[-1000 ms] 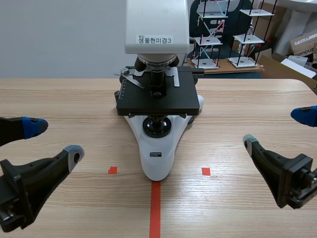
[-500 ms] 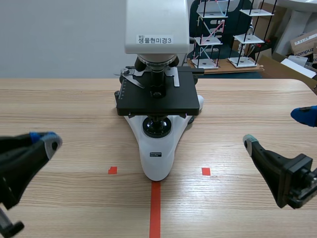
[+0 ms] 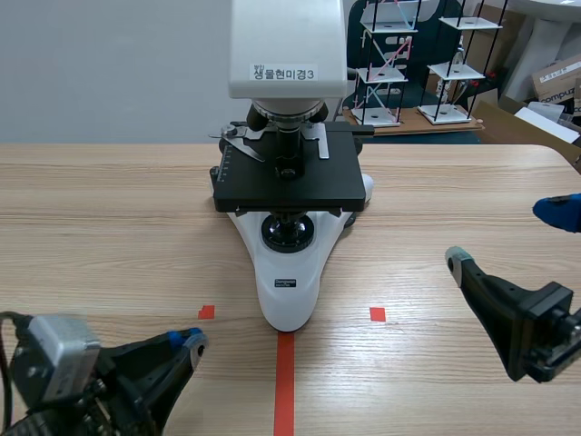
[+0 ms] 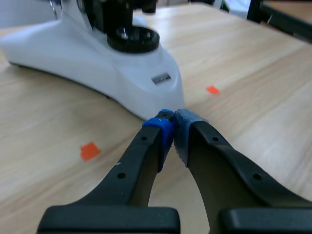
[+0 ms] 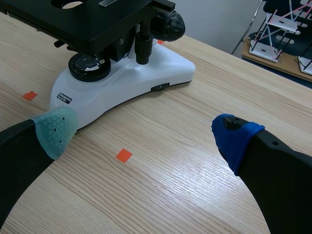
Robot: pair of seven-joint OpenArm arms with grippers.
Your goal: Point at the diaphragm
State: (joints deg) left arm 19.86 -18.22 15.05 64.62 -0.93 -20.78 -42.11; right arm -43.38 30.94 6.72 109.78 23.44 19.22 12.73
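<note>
The left gripper (image 4: 173, 127), fingers closed together on nothing, lies low just short of the microscope (image 3: 289, 282) base. The diaphragm (image 3: 289, 216) sits mostly hidden under the black stage (image 3: 290, 186), above the round lamp lens (image 3: 290, 233). The right gripper (image 5: 145, 132) rests spread wide, well apart. All stand on a wooden table (image 3: 109, 209); behind it are a grey wall (image 3: 109, 64), stick-built racks (image 3: 454, 68) and a cardboard box (image 3: 556, 77).

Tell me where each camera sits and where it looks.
Scene view: between the arms, facing across the table at the microscope; left arm and right arm show low.
Left wrist view: on the left arm, past the shut left jaws toward its base.
Right wrist view: on the right arm, past the open right jaws.
All share the microscope's base.
</note>
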